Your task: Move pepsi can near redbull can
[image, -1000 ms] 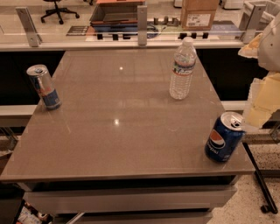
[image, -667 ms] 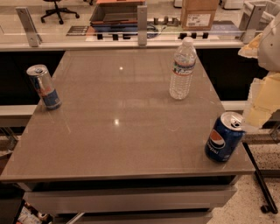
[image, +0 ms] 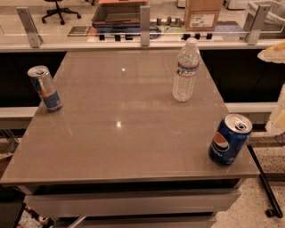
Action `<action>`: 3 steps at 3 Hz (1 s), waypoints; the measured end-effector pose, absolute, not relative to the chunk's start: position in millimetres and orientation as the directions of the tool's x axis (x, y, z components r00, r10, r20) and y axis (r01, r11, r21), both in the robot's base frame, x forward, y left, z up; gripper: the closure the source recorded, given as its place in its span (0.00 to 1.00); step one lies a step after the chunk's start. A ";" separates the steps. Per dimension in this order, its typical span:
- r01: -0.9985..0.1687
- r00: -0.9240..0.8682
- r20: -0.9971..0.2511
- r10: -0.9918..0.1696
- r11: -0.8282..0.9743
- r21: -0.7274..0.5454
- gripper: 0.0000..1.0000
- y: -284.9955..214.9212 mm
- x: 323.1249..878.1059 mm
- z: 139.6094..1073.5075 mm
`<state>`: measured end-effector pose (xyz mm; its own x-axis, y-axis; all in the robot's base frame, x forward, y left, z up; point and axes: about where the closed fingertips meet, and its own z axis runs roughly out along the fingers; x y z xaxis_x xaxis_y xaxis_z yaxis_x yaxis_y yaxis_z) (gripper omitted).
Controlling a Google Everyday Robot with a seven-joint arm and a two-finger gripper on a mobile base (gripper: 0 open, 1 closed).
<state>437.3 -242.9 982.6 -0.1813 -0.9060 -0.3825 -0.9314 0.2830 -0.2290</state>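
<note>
Tabletop (image: 124,147): grey, glossy, rectangular, and wider at the near edge in the camera view.

1. Edges and open room
- The wide blue Pepsi can with a round red-white-blue logo (image: 229,139) stands upright at the near right corner. It is just inside both the right edge and the near edge.
- The slim silver-and-blue Red Bull can (image: 45,88) stands upright at the left edge, about halfway back. It is well apart from the Pepsi can.
- The clear plastic water bottle with a white cap (image: 186,69) stands upright towards the far right, inside the right edge.
- The surface between the two cans is bare. The bottle stands behind that stretch.

2. Hidden or cut off
- A low glass partition on metal posts (image: 144,20) runs along the far edge.
- A brown cardboard box (image: 202,13) behind the partition is cut off at the top.

3. Arm pose
- The pale gripper (image: 279,111) is at the right border of the view, beyond the right edge of the tabletop. It is above and to the right of the Pepsi can and does not touch it.
- Most of the gripper is cut off by the border. The claw is wide open and holding nothing.
</note>
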 end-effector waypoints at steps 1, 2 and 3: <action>-0.940 -0.167 -0.483 -0.859 0.287 -0.186 0.00 -257.0 429.9 974.7; -0.941 -0.150 -0.566 -0.810 0.293 -0.170 0.00 -263.8 416.7 967.7; -0.933 -0.115 -0.653 -0.749 0.307 -0.188 0.00 -265.9 405.2 960.9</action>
<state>405.2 -265.9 960.9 -0.1149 -0.7487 -0.6529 -0.9330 0.3069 -0.1878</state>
